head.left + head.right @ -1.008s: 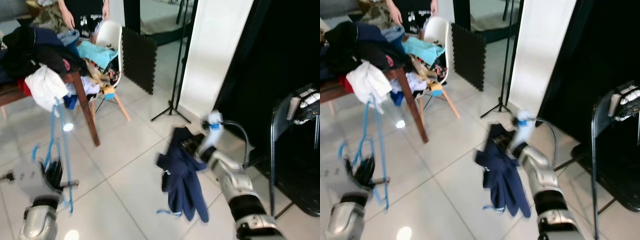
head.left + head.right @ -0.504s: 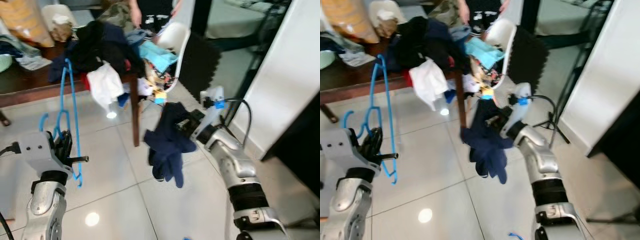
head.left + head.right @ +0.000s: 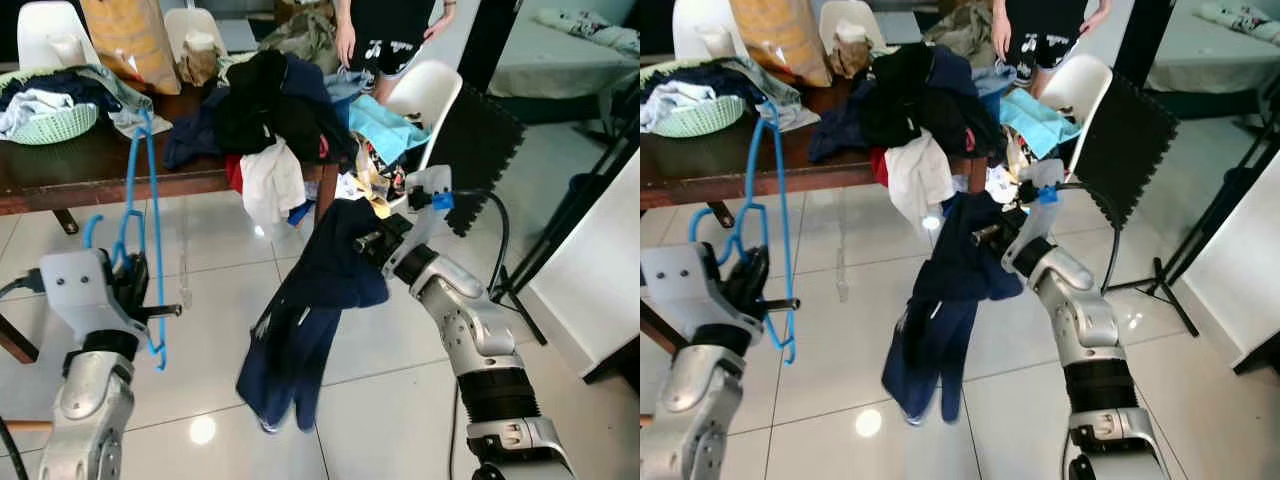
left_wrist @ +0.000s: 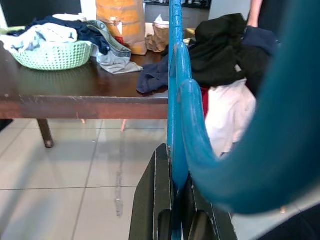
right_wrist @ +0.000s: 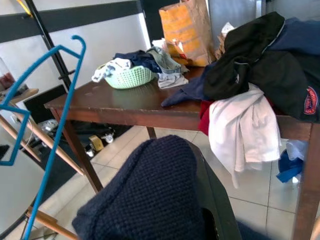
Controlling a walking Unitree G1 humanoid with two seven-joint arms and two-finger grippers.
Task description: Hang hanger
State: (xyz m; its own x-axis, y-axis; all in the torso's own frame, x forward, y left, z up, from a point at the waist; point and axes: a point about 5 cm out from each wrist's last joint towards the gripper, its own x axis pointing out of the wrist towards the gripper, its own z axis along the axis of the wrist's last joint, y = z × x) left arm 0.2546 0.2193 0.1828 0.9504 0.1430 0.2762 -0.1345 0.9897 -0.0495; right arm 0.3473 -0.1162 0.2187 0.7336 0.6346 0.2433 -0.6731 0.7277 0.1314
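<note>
My left gripper (image 3: 134, 293) is shut on a blue plastic hanger (image 3: 148, 200), which stands upright above it, its hook low on the left; the left wrist view shows the hanger (image 4: 175, 90) pinched between the black fingers (image 4: 156, 200). My right gripper (image 3: 372, 240) is shut on a dark navy garment (image 3: 310, 310) that hangs from it down toward the floor in the middle of the room. In the right wrist view the navy knit cloth (image 5: 150, 195) covers the fingers. The two grippers are apart, the hanger to the left of the garment.
A dark wooden table (image 3: 60, 175) behind holds a green basket (image 3: 45, 120), a paper bag (image 3: 130, 40) and a heap of clothes (image 3: 270, 100). A white chair (image 3: 425, 95) piled with clothes stands beside it. A person (image 3: 390, 35) stands behind. A black tripod stand (image 3: 590, 190) is at right.
The camera has swung left, toward the table. My right gripper has lifted the navy garment higher, so it hangs longer and swings left. The left gripper still holds the hanger upright.
</note>
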